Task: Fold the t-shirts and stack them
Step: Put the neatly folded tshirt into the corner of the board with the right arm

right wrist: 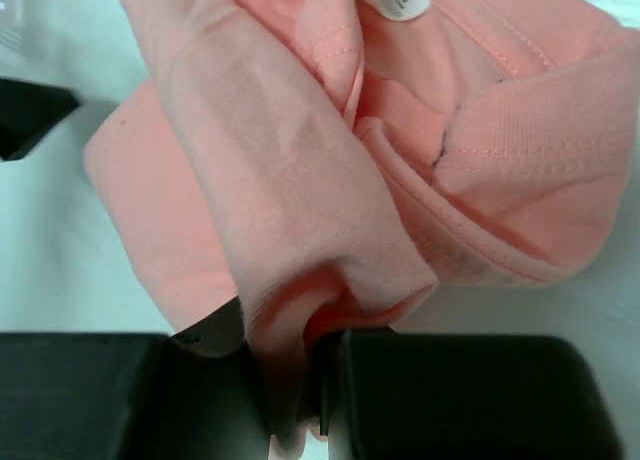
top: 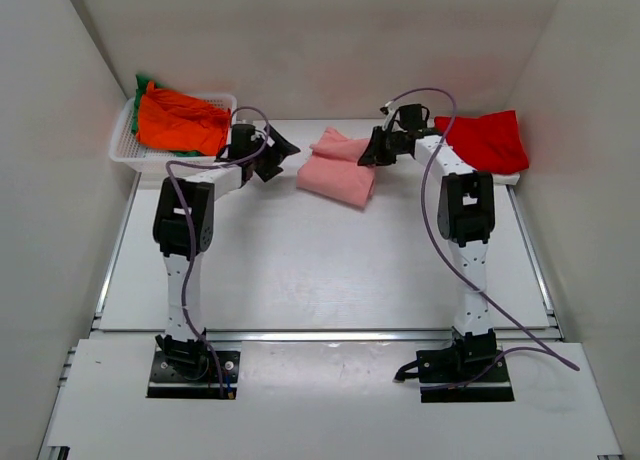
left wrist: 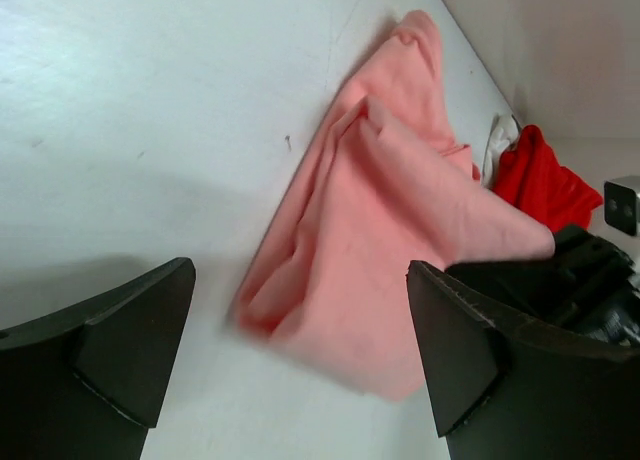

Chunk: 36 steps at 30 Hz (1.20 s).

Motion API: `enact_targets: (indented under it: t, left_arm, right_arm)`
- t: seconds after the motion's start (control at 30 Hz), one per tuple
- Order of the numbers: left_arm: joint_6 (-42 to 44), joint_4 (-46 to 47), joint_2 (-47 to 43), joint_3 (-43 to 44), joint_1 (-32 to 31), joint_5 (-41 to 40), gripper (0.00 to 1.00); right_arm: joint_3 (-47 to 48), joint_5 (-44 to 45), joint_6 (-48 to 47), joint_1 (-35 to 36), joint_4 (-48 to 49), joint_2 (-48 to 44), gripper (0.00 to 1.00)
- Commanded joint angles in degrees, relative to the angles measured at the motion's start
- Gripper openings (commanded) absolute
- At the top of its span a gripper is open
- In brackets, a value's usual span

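The salmon-pink t-shirt (top: 338, 170) lies partly folded at the back middle of the table. My right gripper (top: 374, 152) is shut on a fold of its right side; in the right wrist view the pink cloth (right wrist: 330, 180) is pinched between the black fingers (right wrist: 470, 400). My left gripper (top: 282, 152) is open and empty just left of the shirt; in the left wrist view the shirt (left wrist: 380, 230) lies ahead between its fingers (left wrist: 130, 340). A bright red t-shirt (top: 485, 140) lies at the back right. Orange (top: 180, 122) and green (top: 143, 88) shirts sit in the basket.
A white latticed basket (top: 125, 150) stands at the back left against the wall. White walls enclose the table on the left, back and right. The red shirt rests on a white sheet (top: 510, 178) near the right wall.
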Motion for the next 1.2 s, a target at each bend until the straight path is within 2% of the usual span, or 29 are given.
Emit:
enact_targets:
  t: [0.0,0.13,0.27,0.53,0.77,0.97,1.03,1.13,1.17]
  left_arm:
    - [-1.6,9.3,-11.9,-9.0,1.4,3.0,0.99]
    - [-1.7,12.1,-17.6,-20.2,1.7,4.8,0.98]
    - [0.1,11.1,-20.6,-24.8,2.0,6.4,0.99]
    - [2.8,8.5,-22.0,-26.7,1.4,8.9,0.99]
    - [5.3,6.4,-23.6,-28.3,1.4,11.4,0.99]
    - [9.2,7.2,-25.0,-30.8,0.6,14.0,0.99]
    - [9.4,7.2,-25.4,-32.1,0.0,14.4,0.98]
    - [10.3,7.3,-26.3,-34.0,-0.8,14.4,0.98]
    - [11.6,6.8,-26.4,-34.4,-0.3,14.6,0.99]
  right_arm:
    - [2.0,2.5,-5.5,-3.0,-1.3,-5.3,0.0]
    - [4.4,4.4,-9.3,-5.6,-3.3,-9.0,0.0]
    - [11.1,9.0,-18.1,-9.1,-9.3,-10.5,0.0]
    - [14.9,16.4,-26.9,-18.9,-9.3,-13.3,0.0]
    - [17.7,25.3,-34.0,-24.5,-8.0,-7.0,0.0]
    - [13.7,38.8,-38.8,-23.7,3.5,-3.4,0.0]
    - [11.2,44.9,-40.7,-22.5,13.2,-3.6,0.01]
    - [11.2,54.0,-42.6,-21.4,23.0,-2.3,0.24]
    - [12.9,54.6,-42.0,-21.2,24.3,-1.8,0.26]
